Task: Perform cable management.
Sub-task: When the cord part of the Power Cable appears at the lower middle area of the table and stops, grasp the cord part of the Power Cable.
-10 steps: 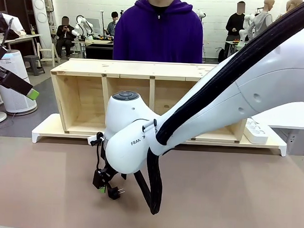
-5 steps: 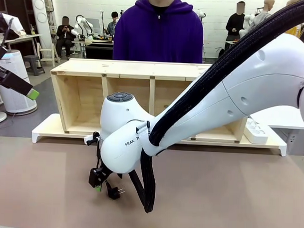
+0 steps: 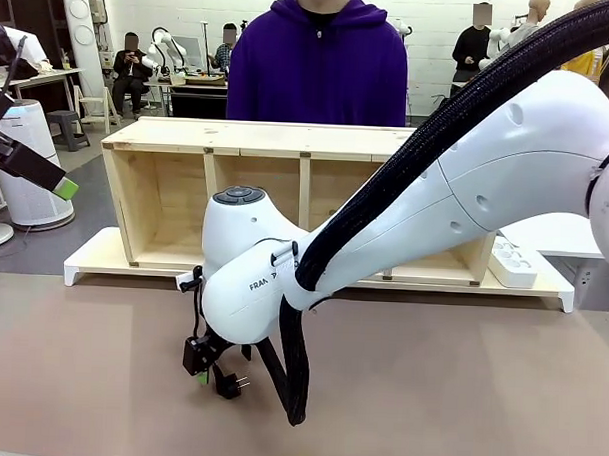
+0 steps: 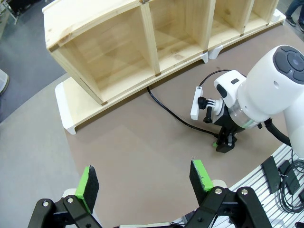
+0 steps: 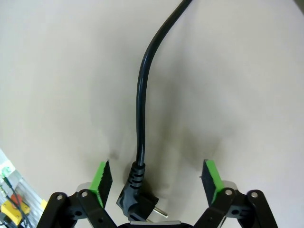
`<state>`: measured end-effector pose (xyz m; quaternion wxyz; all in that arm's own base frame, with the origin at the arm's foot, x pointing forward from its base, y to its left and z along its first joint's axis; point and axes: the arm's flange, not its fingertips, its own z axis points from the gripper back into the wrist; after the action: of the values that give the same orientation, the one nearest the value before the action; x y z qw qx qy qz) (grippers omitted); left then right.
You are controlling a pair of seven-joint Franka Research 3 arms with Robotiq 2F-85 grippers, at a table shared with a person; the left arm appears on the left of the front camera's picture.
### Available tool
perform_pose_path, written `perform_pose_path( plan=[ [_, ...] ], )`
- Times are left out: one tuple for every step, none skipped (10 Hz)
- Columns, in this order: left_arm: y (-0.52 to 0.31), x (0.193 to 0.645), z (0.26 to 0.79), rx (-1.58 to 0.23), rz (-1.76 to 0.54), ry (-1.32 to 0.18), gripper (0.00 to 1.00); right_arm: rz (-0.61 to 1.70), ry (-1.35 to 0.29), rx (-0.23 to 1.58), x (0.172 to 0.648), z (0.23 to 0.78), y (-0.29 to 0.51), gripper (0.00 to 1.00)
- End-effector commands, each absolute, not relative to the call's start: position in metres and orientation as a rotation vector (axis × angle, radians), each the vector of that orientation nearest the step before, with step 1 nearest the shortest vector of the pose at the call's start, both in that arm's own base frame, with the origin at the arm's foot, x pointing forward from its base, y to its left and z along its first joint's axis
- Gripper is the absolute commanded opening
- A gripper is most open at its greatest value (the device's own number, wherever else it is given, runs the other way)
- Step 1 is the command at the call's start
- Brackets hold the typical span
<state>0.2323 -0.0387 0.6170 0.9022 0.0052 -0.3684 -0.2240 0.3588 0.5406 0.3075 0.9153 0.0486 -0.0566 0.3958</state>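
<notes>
The cable (image 5: 141,104) is a thin black cord that runs across the brown table (image 3: 459,394) to a small black two-pin plug (image 5: 137,202). My right gripper (image 5: 156,179) points down over the plug. Its green pads (image 5: 101,178) stand apart on either side and touch neither the plug nor the cord. From the front, that gripper (image 3: 211,370) hangs low at centre left, with the plug (image 3: 234,386) beside it. In the left wrist view the cable (image 4: 175,118) leads from the shelf's foot to it. My left gripper (image 4: 144,179) is held high and open, with nothing in it.
A wooden open shelf (image 3: 288,137) stands across the far side, with a white power strip (image 3: 511,263) on its base at the right. A person in a purple hoodie (image 3: 320,68) stands behind it. A slotted rail with loose cables (image 4: 280,175) runs along the table's near edge.
My right arm's wrist has shifted slightly left and lower over the plug. The plug and cord lie where they were. The left arm has not moved.
</notes>
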Motion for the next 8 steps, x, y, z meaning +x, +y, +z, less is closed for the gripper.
perform_pose_path(
  plan=[
    [-0.038, 0.2351, 0.6178, 0.013, -0.469, -0.773, 1.0, 0.801, -0.122, 0.052, 0.3587, 0.3066, 0.5487, 0.8],
    [-0.038, 0.2351, 0.6178, 0.013, -0.469, -0.773, 1.0, 0.795, -0.12, 0.051, 0.3594, 0.3071, 0.5484, 0.72],
    [-0.038, 0.2351, 0.6178, 0.013, -0.469, -0.773, 1.0, 0.792, -0.131, 0.054, 0.3594, 0.3067, 0.5489, 0.61],
    [-0.038, 0.2351, 0.6178, 0.013, -0.469, -0.773, 1.0, 0.798, -0.135, 0.053, 0.3594, 0.3059, 0.5492, 0.61],
    [-0.038, 0.2351, 0.6178, 0.013, -0.469, -0.773, 1.0, 0.798, -0.138, 0.058, 0.3593, 0.3054, 0.5493, 0.61],
    [-0.038, 0.2351, 0.6178, 0.013, -0.469, -0.773, 1.0, 0.797, -0.14, 0.065, 0.3599, 0.3055, 0.5488, 0.61],
    [-0.038, 0.2351, 0.6178, 0.013, -0.469, -0.773, 1.0, 0.8, -0.136, 0.064, 0.3593, 0.3038, 0.5479, 0.61],
    [-0.038, 0.2351, 0.6178, 0.013, -0.469, -0.773, 1.0, 0.802, -0.132, 0.065, 0.3597, 0.3019, 0.5471, 0.61]
  ],
)
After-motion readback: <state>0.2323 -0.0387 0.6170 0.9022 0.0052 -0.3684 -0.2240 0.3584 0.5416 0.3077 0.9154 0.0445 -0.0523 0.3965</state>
